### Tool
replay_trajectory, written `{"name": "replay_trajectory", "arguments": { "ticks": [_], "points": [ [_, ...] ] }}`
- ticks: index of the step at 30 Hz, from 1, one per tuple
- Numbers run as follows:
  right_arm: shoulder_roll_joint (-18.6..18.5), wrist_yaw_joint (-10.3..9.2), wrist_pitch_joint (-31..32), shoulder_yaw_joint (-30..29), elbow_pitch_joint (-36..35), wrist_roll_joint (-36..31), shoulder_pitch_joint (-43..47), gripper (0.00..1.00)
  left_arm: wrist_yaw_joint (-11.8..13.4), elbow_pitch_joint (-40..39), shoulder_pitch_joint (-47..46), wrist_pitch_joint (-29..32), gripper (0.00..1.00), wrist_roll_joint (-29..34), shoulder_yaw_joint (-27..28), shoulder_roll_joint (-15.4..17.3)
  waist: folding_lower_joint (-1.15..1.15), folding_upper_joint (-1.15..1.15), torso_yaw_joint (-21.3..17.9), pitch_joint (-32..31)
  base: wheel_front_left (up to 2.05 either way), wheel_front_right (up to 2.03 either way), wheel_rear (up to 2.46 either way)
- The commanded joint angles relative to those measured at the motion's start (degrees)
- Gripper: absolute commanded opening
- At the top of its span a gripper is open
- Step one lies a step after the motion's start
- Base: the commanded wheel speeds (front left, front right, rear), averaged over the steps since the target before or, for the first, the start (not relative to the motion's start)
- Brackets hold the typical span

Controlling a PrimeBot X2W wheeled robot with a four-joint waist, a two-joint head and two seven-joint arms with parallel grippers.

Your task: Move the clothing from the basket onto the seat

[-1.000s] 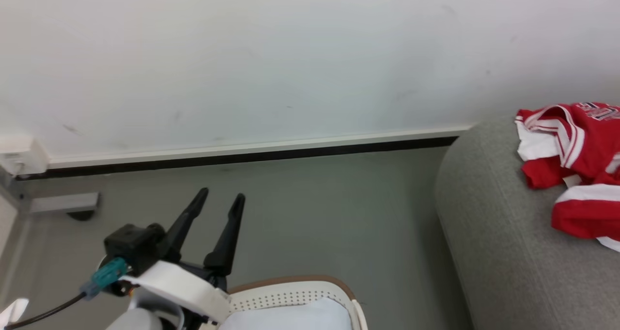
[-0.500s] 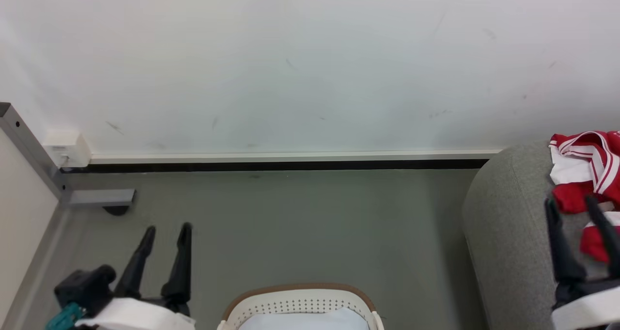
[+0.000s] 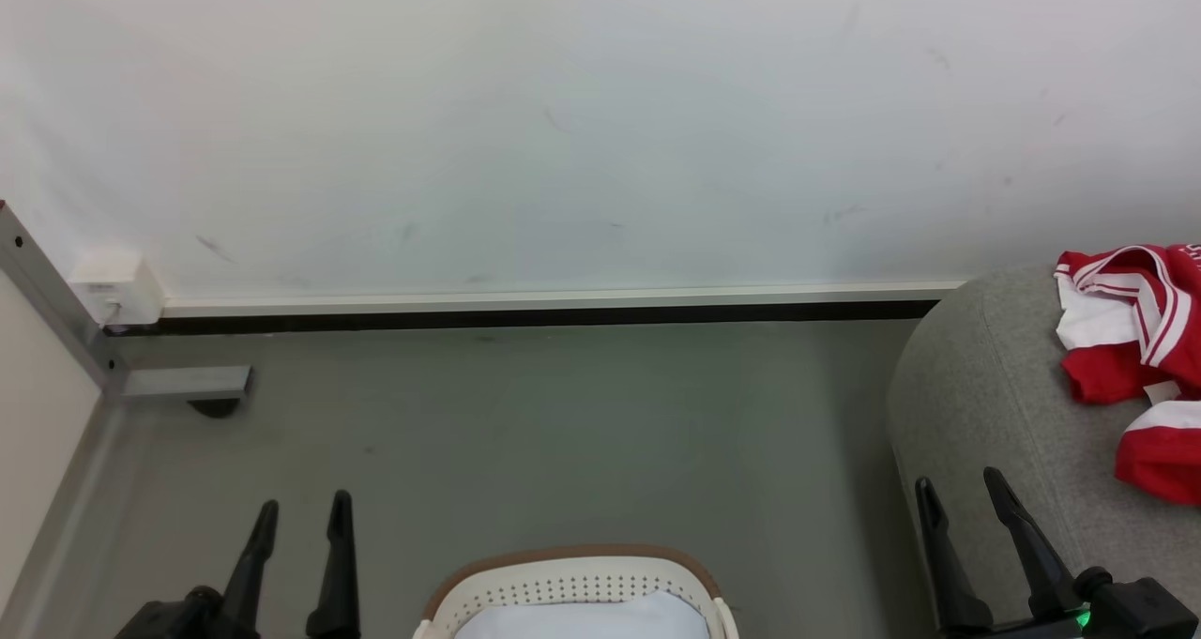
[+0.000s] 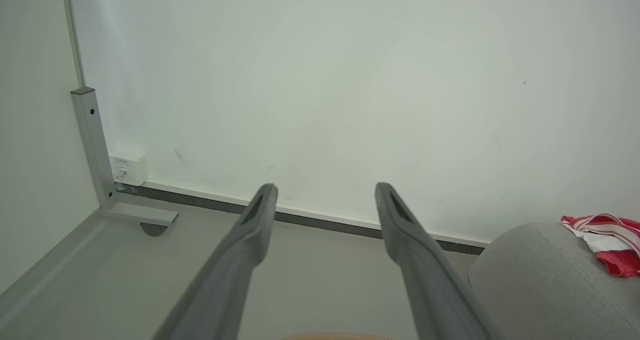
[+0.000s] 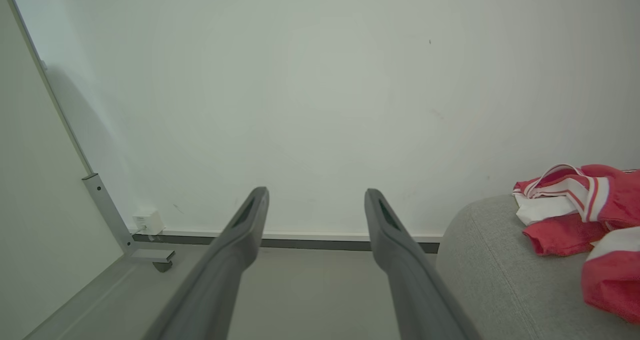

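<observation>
Between the black fingers sits the cream, dot-perforated basket with a brown rim; right of them, red, white-panelled, stripe-trimmed clothing on the light grey seat.

Bare corner: pale wall, grey floor.
The lightly scuffed wall meets the smooth floor along a white skirting strip with a dark band beneath. At the left, a grey metal post with a flat foot edges a pale panel. Beside it sits a small white box, perhaps a socket. The light is soft and even.
</observation>
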Motion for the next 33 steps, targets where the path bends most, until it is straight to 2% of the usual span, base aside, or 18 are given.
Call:
{"name": "replay_trajectory", "arguments": {
  "ticks": [1,11,24,25,28,33],
  "points": [
    [-0.3,-0.13,-0.6,0.0,0.3,-0.5,-0.5,1.00,-0.6,0.3,0.8,0.0,1.00,0.9,0.7,-0.4,0.00,0.00,-0.2,0.1,0.00,0.00,0.00],
    [0.6,-0.13,-1.5,1.5,1.3,-1.4,-2.9,1.00,-5.4,2.6,1.2,0.0,1.00,5.2,5.4,-4.9,0.00,0.00,-0.9,0.1,0.00,0.00,0.00],
    [0.7,-0.13,-1.9,2.8,2.0,-1.3,-3.6,1.00,-8.8,3.8,1.4,0.0,1.00,8.2,8.6,-7.9,0.00,0.00,-0.8,-0.4,0.00,0.00,0.00],
    [0.6,0.01,-1.5,2.8,2.0,-1.1,-2.8,0.00,-8.7,3.9,0.9,0.0,0.00,7.7,8.4,-7.9,0.00,0.00,-0.8,-0.4,0.00,0.00,0.00],
    [0.7,0.01,-1.5,3.0,3.3,-1.0,-1.6,0.00,-8.7,5.4,1.1,0.0,0.00,7.6,8.2,-8.4,0.00,0.00,-0.8,-0.4,0.00,0.00,0.00],
    [0.6,0.01,-0.4,2.2,3.4,4.4,-1.8,0.00,-9.0,6.1,0.2,1.7,0.00,2.5,8.9,-8.5,0.00,0.00,-0.7,-0.3,0.00,0.00,0.00]
  ]
}}
